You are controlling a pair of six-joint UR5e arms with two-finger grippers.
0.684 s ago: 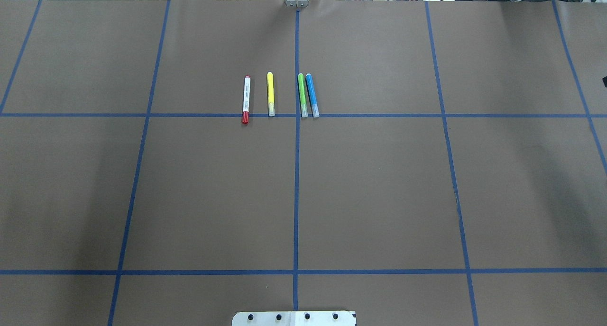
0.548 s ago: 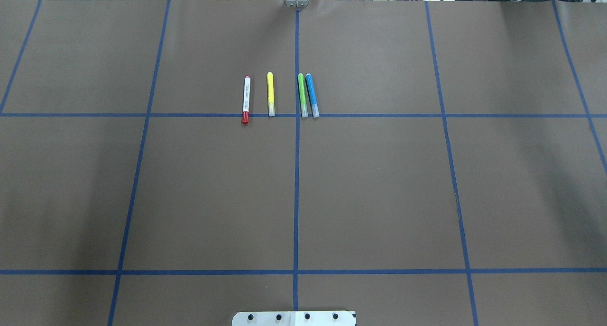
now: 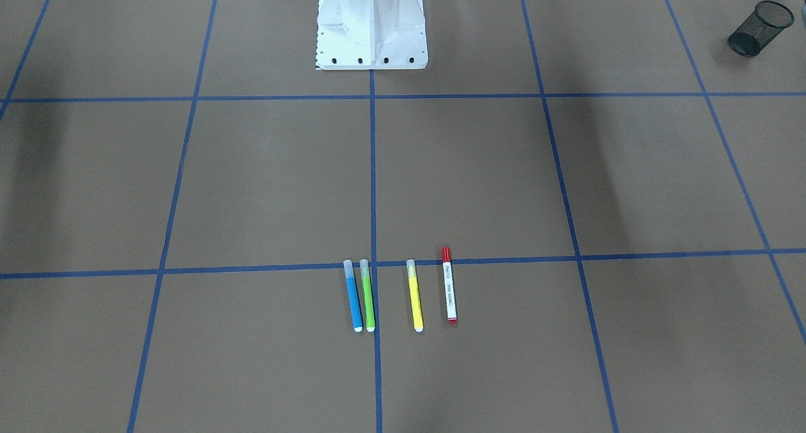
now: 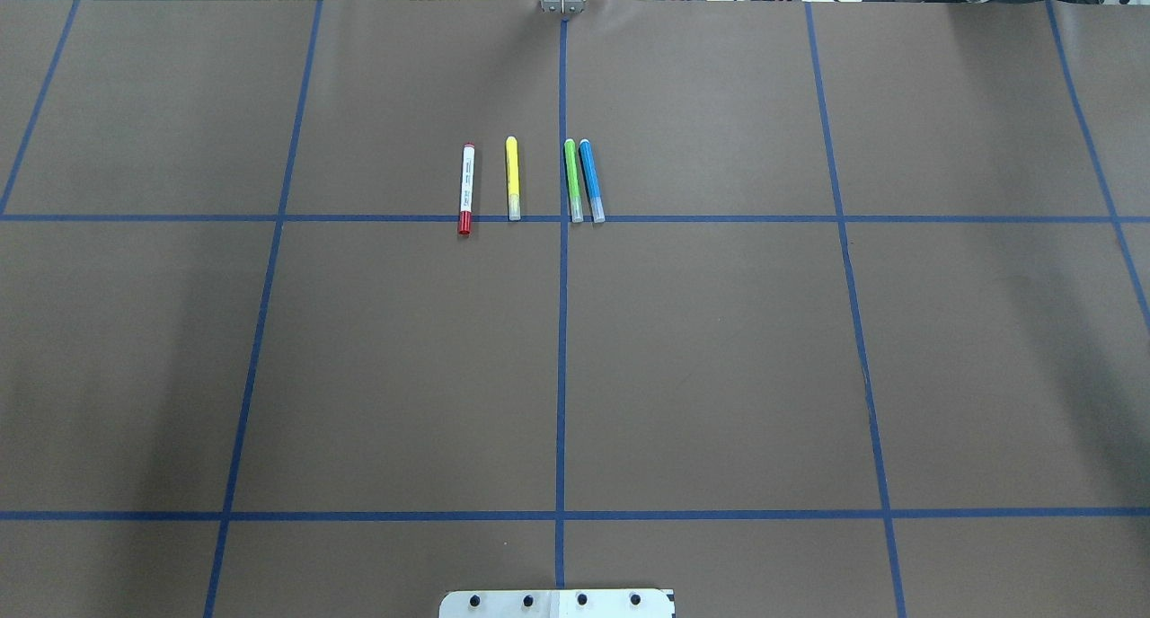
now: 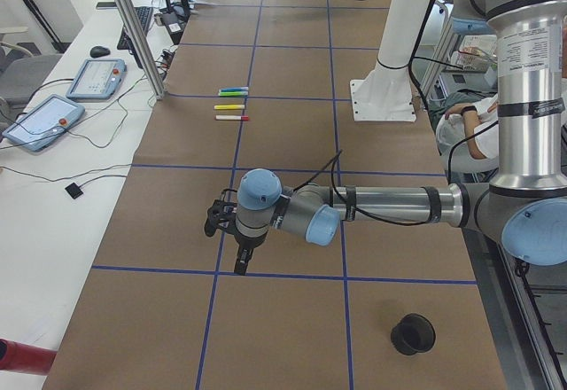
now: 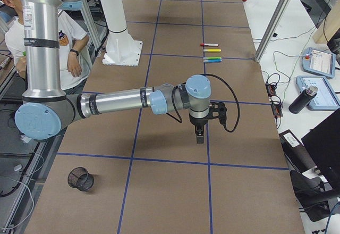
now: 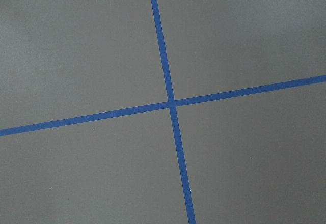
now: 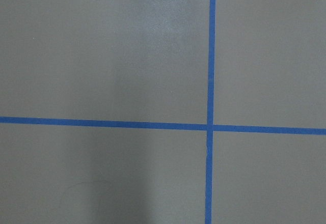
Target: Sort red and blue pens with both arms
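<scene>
brown paper (image 4: pixel 719 348) over the whole table, flat, cut by blue tape (image 4: pixel 561 375) into big squares. on the half far from the robot, four pens in one row, parallel, caps toward the robot. red pen (image 4: pixel 465 189) most to the robot's left, cap across a tape line. next yellow pen (image 4: pixel 512 178), then green pen (image 4: pixel 572 180) just right of the middle line. blue pen (image 4: pixel 591 180) close beside the green one, touching or not, cannot tell. all four flat on the paper, nothing gripping them.

left arm (image 5: pixel 381 204) stretched low and level, left gripper (image 5: pixel 239 261) pointing down near a tape crossing, well apart from the pens. fingers spread or pressed together: cannot tell from this side view. right arm (image 6: pixel 117 102) and right gripper (image 6: pixel 200 135) posed the same way toward the other end, fingers also impossible to judge. in both wrist views only paper and crossing tape.

white pedestal (image 3: pixel 371 27) at the robot's edge. black mesh cup (image 3: pixel 759 29) on the paper at the robot's left, second cup (image 6: pixel 79 179) at its right. white bench (image 5: pixel 53 195) along the far side, with tablets (image 5: pixel 97 78) and cables. seated person (image 6: pixel 53 37) behind the pedestal.
</scene>
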